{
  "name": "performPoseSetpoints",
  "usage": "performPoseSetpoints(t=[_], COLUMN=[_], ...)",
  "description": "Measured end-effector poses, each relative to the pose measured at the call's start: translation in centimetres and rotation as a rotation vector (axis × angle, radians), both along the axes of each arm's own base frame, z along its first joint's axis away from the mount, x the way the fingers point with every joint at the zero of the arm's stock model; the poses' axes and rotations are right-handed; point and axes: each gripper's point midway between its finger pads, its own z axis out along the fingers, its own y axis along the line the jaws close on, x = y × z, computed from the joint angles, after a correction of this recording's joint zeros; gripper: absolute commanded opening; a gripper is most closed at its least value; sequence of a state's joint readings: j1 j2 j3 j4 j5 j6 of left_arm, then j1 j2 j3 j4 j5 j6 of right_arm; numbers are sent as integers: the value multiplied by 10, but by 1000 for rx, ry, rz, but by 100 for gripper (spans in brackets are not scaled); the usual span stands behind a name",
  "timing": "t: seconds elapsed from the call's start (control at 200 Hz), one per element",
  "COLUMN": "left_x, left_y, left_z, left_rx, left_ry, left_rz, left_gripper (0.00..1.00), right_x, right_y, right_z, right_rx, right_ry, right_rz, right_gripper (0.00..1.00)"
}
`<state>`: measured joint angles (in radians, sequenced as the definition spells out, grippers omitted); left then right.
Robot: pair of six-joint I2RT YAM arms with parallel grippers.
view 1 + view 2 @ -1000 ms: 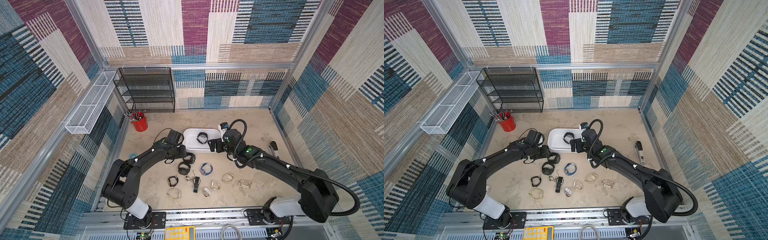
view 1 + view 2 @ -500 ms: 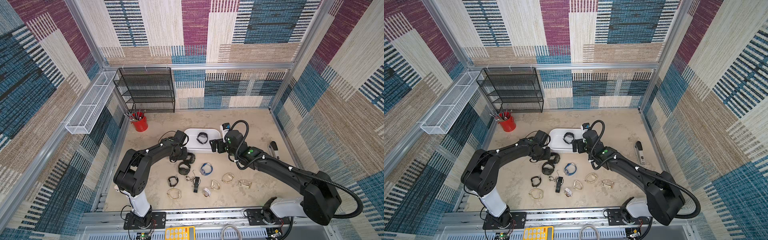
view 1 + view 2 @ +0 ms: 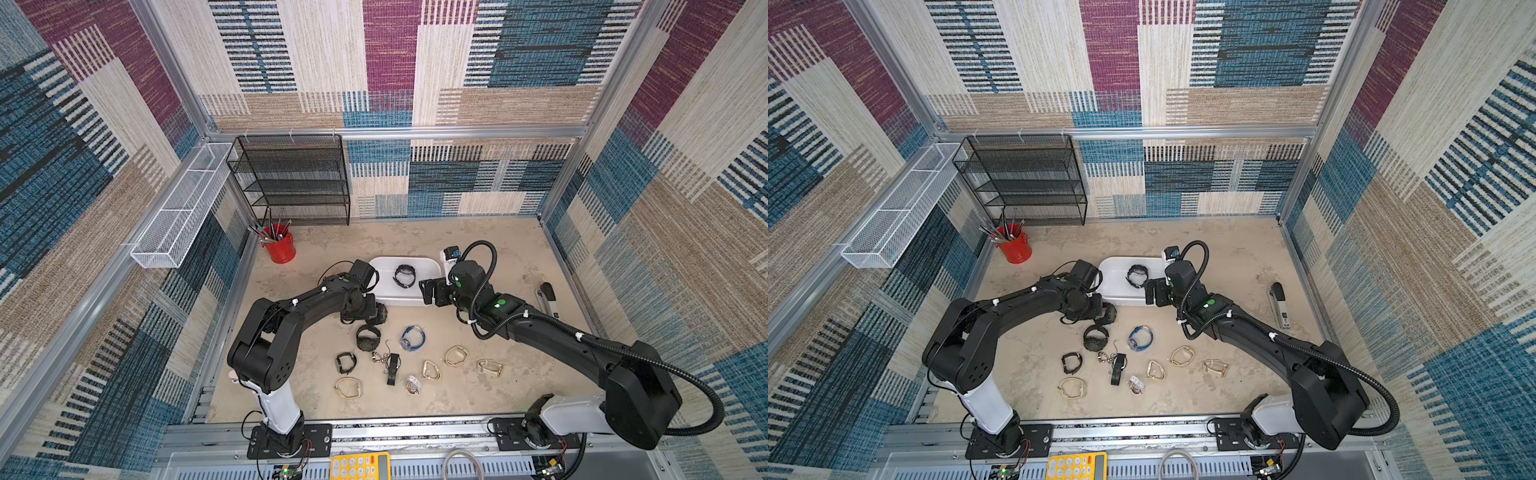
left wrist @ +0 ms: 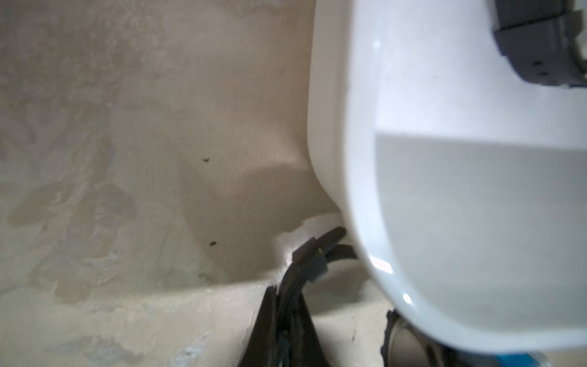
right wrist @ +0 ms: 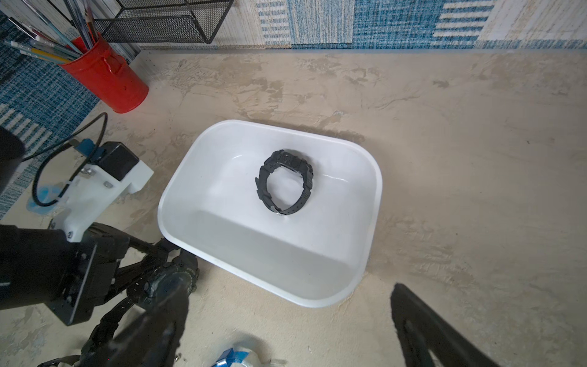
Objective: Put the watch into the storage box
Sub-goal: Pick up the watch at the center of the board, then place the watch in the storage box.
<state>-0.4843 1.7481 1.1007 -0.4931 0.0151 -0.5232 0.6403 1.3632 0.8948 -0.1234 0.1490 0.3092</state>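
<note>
Left wrist view has the left claw [image 4: 286, 305] pressed together on the strap of a black watch [image 4: 309, 260]. The buckled strap end points at a rounded corner of the white storage box [image 4: 365, 190] and reaches just beside its rim. From the right wrist, that watch [image 5: 170, 281] is outside the box at the corner nearest the left arm, its round dial turned upward. I cannot tell its long axis. A second watch [image 5: 284, 181] lies inside the box, its strap fastened in an oval loop. The oval's long axis runs from the box's far wall toward its near wall, with the dial at the far end. Beige surface [image 5: 444, 159] surrounds the box. The right claw [image 5: 287, 290] hangs spread wide at the box's near side, pinching nothing
</note>
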Motion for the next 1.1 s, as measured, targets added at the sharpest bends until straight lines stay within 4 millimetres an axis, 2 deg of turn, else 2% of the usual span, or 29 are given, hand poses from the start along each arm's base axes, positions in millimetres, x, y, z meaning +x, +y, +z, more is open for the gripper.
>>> performPoseSetpoints(t=[0.13, 0.451, 0.571, 0.751, 0.896, 1.102], left_x=[-3, -22, -22, -9, 6, 40], left_y=[-2, 8, 8, 1, -4, -12], left_z=[20, 82, 96, 109, 107, 105], left_rx=[-37, -103, -106, -99, -65, -2], left_ry=[-37, -176, -202, -229, -216, -231], left_rz=[-8, -26, -43, -76, -93, -101], left_gripper=[0, 0, 0, 0, 0, 0], right_x=[1, -1, -3, -4, -7, -11], right_y=[1, 7, 8, 10, 8, 4], right_z=[-2, -3, -7, -7, -5, -3], right_rx=[-1, 17, 25, 39, 45, 51], right_ry=[4, 8, 17, 23, 14, 4], right_rz=[2, 32, 36, 45, 44, 42], right_gripper=[100, 100, 100, 100, 100, 100])
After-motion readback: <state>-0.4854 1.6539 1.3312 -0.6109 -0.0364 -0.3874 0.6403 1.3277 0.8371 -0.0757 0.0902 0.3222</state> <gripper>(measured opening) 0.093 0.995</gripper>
